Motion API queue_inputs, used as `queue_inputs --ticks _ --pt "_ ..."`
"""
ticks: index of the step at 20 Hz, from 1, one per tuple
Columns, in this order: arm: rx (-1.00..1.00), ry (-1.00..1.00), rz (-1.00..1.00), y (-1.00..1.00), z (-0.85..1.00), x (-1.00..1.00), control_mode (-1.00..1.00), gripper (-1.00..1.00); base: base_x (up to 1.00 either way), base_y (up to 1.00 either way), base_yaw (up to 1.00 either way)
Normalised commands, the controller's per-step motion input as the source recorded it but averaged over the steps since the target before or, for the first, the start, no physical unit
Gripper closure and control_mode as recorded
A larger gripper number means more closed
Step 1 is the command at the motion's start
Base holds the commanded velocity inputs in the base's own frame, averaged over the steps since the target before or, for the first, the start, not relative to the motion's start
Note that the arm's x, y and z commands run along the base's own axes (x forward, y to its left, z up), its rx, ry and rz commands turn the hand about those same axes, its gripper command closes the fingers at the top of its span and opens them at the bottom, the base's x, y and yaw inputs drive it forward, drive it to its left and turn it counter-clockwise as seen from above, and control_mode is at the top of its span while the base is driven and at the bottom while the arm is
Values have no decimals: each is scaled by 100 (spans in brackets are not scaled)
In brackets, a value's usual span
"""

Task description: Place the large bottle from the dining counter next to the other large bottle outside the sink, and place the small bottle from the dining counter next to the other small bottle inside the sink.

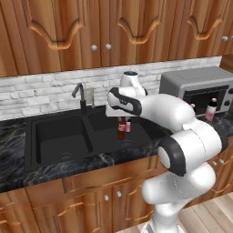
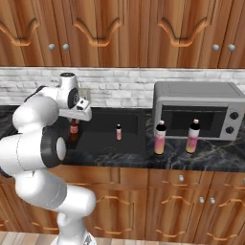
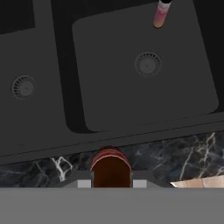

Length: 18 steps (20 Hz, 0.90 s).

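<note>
Roughly, from where I stood, this was the kitchen:

Gripper: the gripper (image 3: 112,181) pointed down from the white arm, its jaws clamped on a small brown bottle (image 3: 110,168) with a red band near its top.
Held bottle: in the left base view it (image 1: 121,129) hung below the hand over the right basin; in the right base view it (image 2: 73,130) showed just under the hand, at the sink's near left side. From the hand camera it sat above the marble counter edge in front of the basin, and I could not tell whether it touched anything below.
Other small bottle: a pinkish small bottle (image 3: 160,14) with a dark cap stood upright inside the right basin, toward the back, well apart from the held one; it also showed in the right base view (image 2: 118,132).
Sink: a black double-basin sink (image 1: 50,136) set into dark marble, each basin with a round drain, and a dark faucet (image 1: 81,93) behind the divider.
Large bottles: two large pink bottles (image 2: 160,138) (image 2: 193,137) with dark caps stood upright on the counter to the right of the sink, near each other, in front of the microwave (image 2: 197,109).
Surroundings: wooden cabinets (image 2: 119,28) above and a white brick backsplash (image 1: 36,91) behind.
</note>
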Motion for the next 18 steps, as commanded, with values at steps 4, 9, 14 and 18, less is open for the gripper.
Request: queue_inputs --ticks 4,9,14,18 --pt "0 -2 0 1 -10 52 -100 100 0 0 0" --pt "-1 -12 0 12 -25 29 -100 100 0 0 0" --pt "0 -17 0 6 -22 24 -100 100 0 0 0" --pt "0 -9 0 1 -12 32 -100 100 0 0 0"
